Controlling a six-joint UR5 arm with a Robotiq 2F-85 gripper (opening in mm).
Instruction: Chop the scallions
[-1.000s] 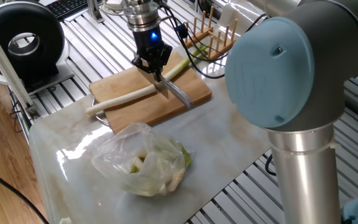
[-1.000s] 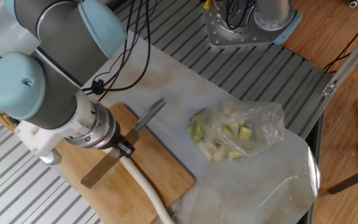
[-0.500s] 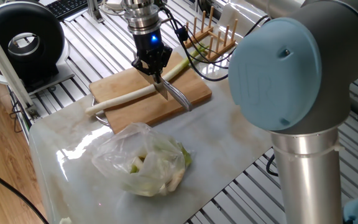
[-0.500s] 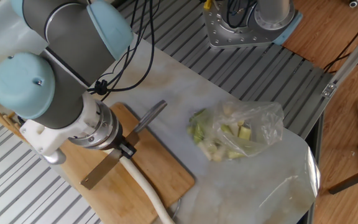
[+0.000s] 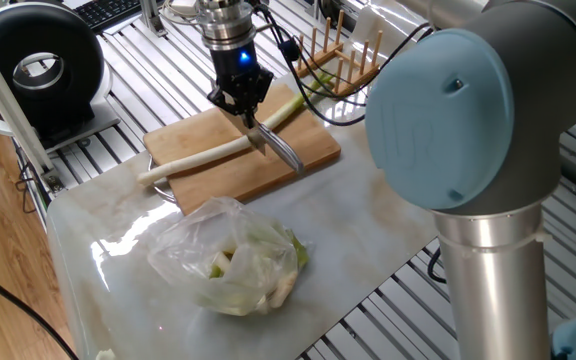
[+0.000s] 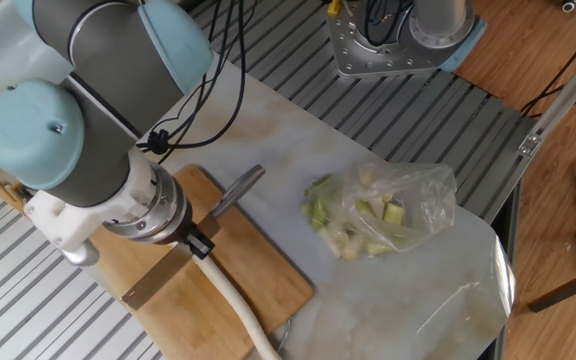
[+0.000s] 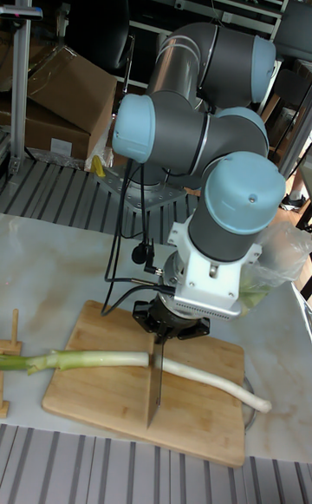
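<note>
The scallions are one long stalk (image 5: 206, 155) lying across the wooden board (image 5: 243, 178), white end off its left edge and green end toward the rack. My gripper (image 5: 241, 108) is shut on a knife (image 5: 286, 155) directly above the stalk's middle. In the other fixed view the gripper (image 6: 198, 243) holds the knife (image 6: 153, 283) between its grey handle and its blade, with the stalk (image 6: 233, 305) emerging below. The tall fixed view shows the blade (image 7: 159, 391) standing edge-down across the stalk (image 7: 95, 359) under the gripper (image 7: 165, 330). I cannot tell whether the stalk is cut through.
A clear plastic bag (image 5: 233, 262) of pale green vegetable pieces lies on the marble slab (image 5: 108, 260) in front of the board. A wooden peg rack (image 5: 343, 55) stands behind the board. A black round device (image 5: 38, 65) sits at the far left. The arm's big joints loom at the right.
The gripper and knife slid a little along the blade's length, toward its tip, across the stalk. The stalk, board and bag stayed where they were.
</note>
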